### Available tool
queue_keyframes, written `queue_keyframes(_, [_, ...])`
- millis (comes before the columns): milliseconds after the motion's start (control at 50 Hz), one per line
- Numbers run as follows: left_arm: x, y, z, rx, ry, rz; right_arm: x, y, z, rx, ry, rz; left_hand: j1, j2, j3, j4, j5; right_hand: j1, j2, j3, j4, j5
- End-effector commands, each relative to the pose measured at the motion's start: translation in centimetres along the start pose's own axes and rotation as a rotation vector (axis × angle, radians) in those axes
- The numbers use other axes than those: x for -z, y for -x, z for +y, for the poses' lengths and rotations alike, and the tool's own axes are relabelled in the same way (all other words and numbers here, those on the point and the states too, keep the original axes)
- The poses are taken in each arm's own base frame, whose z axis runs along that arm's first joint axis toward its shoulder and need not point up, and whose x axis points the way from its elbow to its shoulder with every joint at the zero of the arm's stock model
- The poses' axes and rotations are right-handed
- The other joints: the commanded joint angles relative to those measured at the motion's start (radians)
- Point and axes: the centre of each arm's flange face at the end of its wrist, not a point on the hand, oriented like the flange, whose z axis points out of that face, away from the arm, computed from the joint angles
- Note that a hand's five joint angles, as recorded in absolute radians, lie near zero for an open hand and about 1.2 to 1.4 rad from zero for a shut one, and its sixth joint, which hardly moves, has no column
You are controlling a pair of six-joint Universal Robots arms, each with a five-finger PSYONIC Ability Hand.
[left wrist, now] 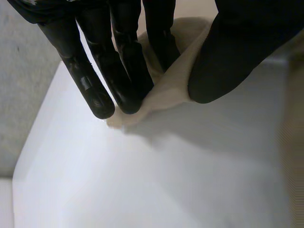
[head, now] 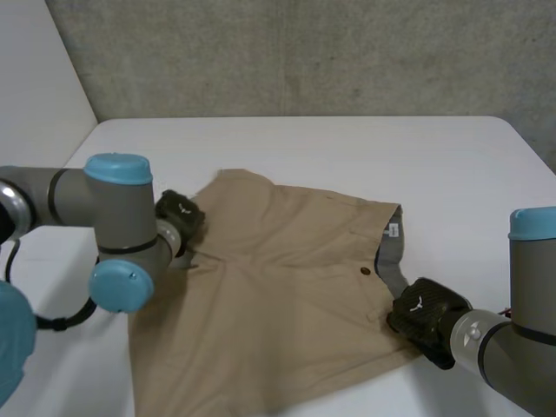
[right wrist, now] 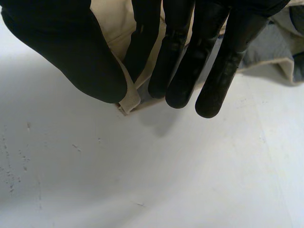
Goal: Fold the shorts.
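Item 1: shorts. Tan cloth, which we log as spread mostly flat across the centre and lower centre of the head view on the white tabletop. The waistband lies at the right of the frame, open enough to show a grey lining, a small white label and a dark button. The legs run toward the left and lower left of the frame.

Item 2: left hand. We find it at the left edge of the shorts, left of centre in the head view, on a grey arm with light-blue caps. In its own wrist view the fingers are nearly straight and close together. They press a tip of tan cloth against the thumb. The pinched tip is lifted just off the tabletop, and a small end pokes out past the fingertips.

Item 3: right hand. We place it at the lower right of the head view, at the lower end of the waistband. In its own wrist view the fingers hang long and side by side, while the thumb closes toward them. A tan edge with a stitched corner is clamped between the two, held just above the tabletop. Grey lining shows beside the fingers.

Item 4: grey concrete wall, across the top of the head view behind the tabletop.
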Motion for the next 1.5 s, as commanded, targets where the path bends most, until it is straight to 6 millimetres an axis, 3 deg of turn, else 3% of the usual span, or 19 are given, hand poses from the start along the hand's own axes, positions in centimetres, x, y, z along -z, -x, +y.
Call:
queue_keyframes(20, [2.4, -0.5, 0.8, 0.002, 0.021, 0.020, -0.3, 0.3, 0.2, -0.002, 0.012, -0.016, -0.403, -0.417, -0.415, -0.416, -0.406, 0.422, 0.226, 0.219, 0.204, 0.227])
queue_keyframes(120, [2.9, 1.6, -1.0, 0.043, -0.052, -0.059, -0.3, 0.3, 0.2, -0.003, 0.011, -0.014, -0.614, -0.629, -0.626, -0.627, -0.617, 0.422, 0.226, 0.219, 0.204, 0.227])
queue_keyframes(280, [3.3, 5.0, -3.1, 0.156, -0.166, -0.122, -0.2, 0.3, 0.1, -0.022, 0.008, -0.012, -0.600, -0.614, -0.612, -0.613, -0.603, 0.422, 0.226, 0.219, 0.204, 0.227])
queue_keyframes(420, [2.0, 6.8, -3.9, 0.220, -0.293, -0.052, -0.4, 0.3, 0.2, -0.022, 0.008, -0.012, -0.574, -0.588, -0.586, -0.587, -0.577, 0.422, 0.226, 0.219, 0.204, 0.227])
queue_keyframes(500, [-0.3, 6.8, -2.7, 0.259, -0.266, -0.022, -0.4, 0.3, 0.2, -0.022, 0.008, -0.012, -0.556, -0.570, -0.568, -0.569, -0.559, 0.422, 0.226, 0.219, 0.204, 0.227])
queue_keyframes(720, [-2.9, 6.6, 0.2, 0.303, -0.159, 0.100, -0.5, 0.3, 0.2, -0.021, 0.005, -0.010, -0.524, -0.538, -0.536, -0.537, -0.527, 0.422, 0.226, 0.219, 0.204, 0.227])
queue_keyframes(760, [-3.1, 6.6, 0.5, 0.307, -0.152, 0.101, -0.6, 0.4, 0.3, -0.021, 0.007, -0.010, -0.413, -0.427, -0.425, -0.426, -0.416, 0.422, 0.226, 0.219, 0.204, 0.227])
queue_keyframes(860, [-3.3, 6.7, 0.9, 0.329, -0.137, 0.093, -0.9, 0.4, 0.4, -0.023, 0.009, -0.012, 0.279, 0.264, 0.267, 0.265, 0.275, 0.422, 0.226, 0.219, 0.204, 0.227])
queue_keyframes(1040, [-3.4, 8.6, 2.8, 0.391, -0.041, -0.011, -1.1, 0.5, 0.4, -0.022, 0.012, -0.017, 0.280, 0.266, 0.268, 0.267, 0.277, 0.422, 0.226, 0.219, 0.204, 0.227])
queue_keyframes(1400, [-1.7, 6.8, 4.0, 0.293, 0.043, 0.013, -1.1, 0.4, 0.3, -0.025, 0.004, -0.005, 0.280, 0.266, 0.268, 0.267, 0.277, 0.422, 0.226, 0.219, 0.204, 0.227])
queue_keyframes(1440, [-1.8, 6.8, 4.2, 0.294, 0.047, 0.012, -1.1, 0.2, 0.2, -0.033, -0.002, 0.004, 0.150, 0.135, 0.138, 0.136, 0.146, 0.422, 0.226, 0.219, 0.204, 0.227])
queue_keyframes(1460, [-1.9, 6.7, 4.1, 0.291, 0.045, 0.009, -1.1, 0.1, 0.1, -0.044, -0.011, 0.012, -0.215, -0.229, -0.227, -0.228, -0.218, 0.422, 0.226, 0.219, 0.204, 0.227])
queue_keyframes(1500, [-1.7, 6.7, 3.8, 0.288, 0.035, 0.008, -1.1, -0.1, -0.1, -0.064, -0.021, 0.022, -0.604, -0.619, -0.616, -0.618, -0.608, 0.422, 0.226, 0.219, 0.204, 0.227])
